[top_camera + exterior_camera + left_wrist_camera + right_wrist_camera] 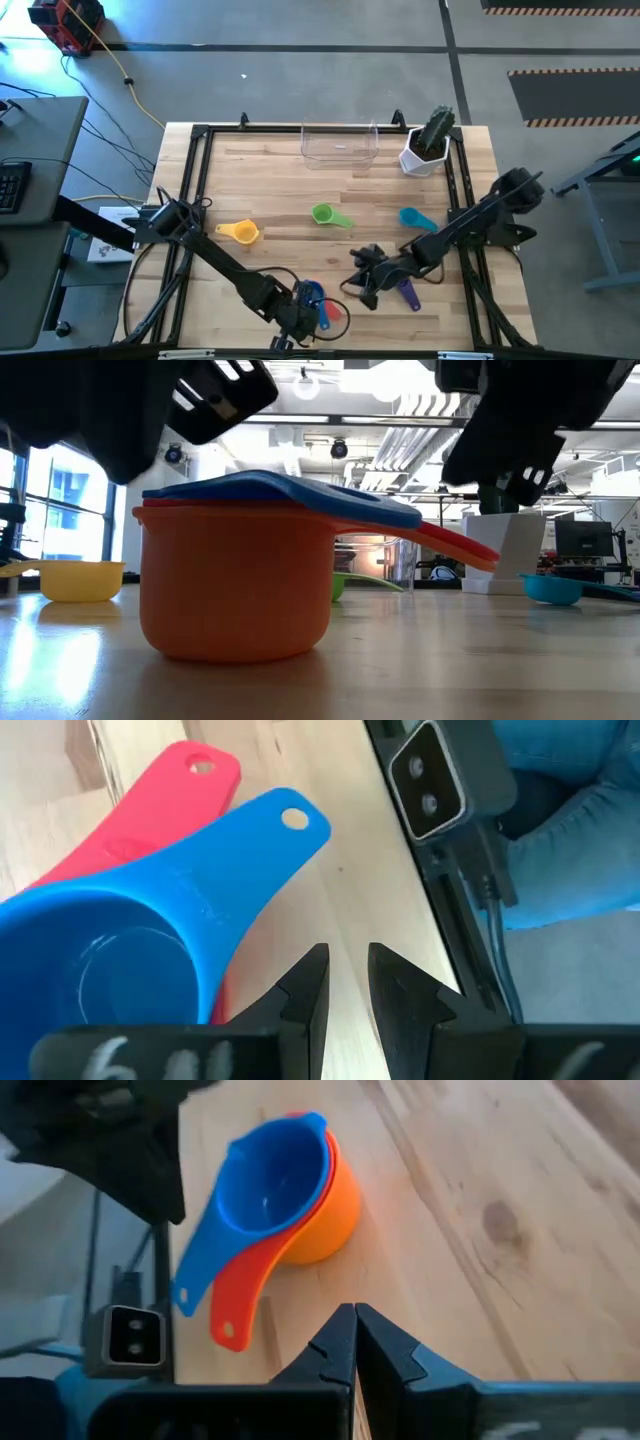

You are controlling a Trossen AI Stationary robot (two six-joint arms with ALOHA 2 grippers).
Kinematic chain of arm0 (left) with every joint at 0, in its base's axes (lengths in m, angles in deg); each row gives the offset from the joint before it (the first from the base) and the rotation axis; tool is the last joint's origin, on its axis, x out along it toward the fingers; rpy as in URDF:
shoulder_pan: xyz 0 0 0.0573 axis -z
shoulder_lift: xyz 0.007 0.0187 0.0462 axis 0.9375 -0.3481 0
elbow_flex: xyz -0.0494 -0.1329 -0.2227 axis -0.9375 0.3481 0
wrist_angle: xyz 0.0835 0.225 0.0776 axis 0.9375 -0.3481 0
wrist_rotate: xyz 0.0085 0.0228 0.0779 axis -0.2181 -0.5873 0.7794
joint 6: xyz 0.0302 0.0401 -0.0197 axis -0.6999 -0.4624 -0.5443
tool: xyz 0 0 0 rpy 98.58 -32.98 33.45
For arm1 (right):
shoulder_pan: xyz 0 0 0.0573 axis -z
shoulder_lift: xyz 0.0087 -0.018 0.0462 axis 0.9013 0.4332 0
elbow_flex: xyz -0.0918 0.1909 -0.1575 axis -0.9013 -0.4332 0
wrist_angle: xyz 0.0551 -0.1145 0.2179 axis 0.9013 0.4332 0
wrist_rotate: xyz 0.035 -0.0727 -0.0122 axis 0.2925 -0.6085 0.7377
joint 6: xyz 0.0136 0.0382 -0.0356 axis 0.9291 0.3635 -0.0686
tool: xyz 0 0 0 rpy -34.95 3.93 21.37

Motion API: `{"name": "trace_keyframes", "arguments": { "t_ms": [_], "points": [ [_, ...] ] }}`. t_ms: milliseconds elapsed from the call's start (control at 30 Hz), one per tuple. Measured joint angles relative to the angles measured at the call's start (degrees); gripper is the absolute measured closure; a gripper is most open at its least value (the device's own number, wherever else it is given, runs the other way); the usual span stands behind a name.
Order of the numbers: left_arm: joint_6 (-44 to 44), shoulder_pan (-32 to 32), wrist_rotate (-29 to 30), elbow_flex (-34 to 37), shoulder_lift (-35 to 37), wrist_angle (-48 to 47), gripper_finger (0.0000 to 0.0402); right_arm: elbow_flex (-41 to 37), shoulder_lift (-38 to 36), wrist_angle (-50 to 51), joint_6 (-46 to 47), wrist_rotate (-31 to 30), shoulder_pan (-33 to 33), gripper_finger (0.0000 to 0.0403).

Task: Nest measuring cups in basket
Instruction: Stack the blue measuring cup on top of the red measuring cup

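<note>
A blue cup (312, 294) sits nested in a red cup, which sits in an orange cup (235, 590), near the table's near edge; the stack also shows in the right wrist view (280, 1180). My left gripper (345, 982) is narrowly open beside the blue handle (265, 840), touching nothing. My right gripper (355, 1342) is shut and empty, to the right of the stack. A purple cup (406, 292) lies under the right arm. The yellow (240, 232), green (324, 214) and teal (413, 218) cups lie at mid-table. The clear basket (340, 145) stands at the far edge.
A white pot with a green cactus (430, 145) stands right of the basket at the far edge. A black frame (200, 135) runs around the tabletop. A small camera block (440, 775) sits at the near edge, close to my left gripper.
</note>
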Motion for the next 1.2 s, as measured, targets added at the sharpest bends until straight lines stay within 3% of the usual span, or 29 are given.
{"name": "trace_keyframes", "arguments": {
  "t_ms": [433,900,1200],
  "points": [
    [0.84,-1.9,-1.88,0.0,-0.06,0.73,0.0339,9.67,13.03,1.95,-1.49,2.01,-0.13,0.0402],
    [0.43,-4.15,-2.05,0.0,-0.06,0.71,0.0339,11.28,14.89,2.05,1.51,2.68,-0.72,0.0402],
    [-0.12,-5.34,-1.79,0.0,0.01,0.77,0.0339,11.28,14.93,-0.49,1.13,6.42,-0.72,0.0402]
  ]
}}
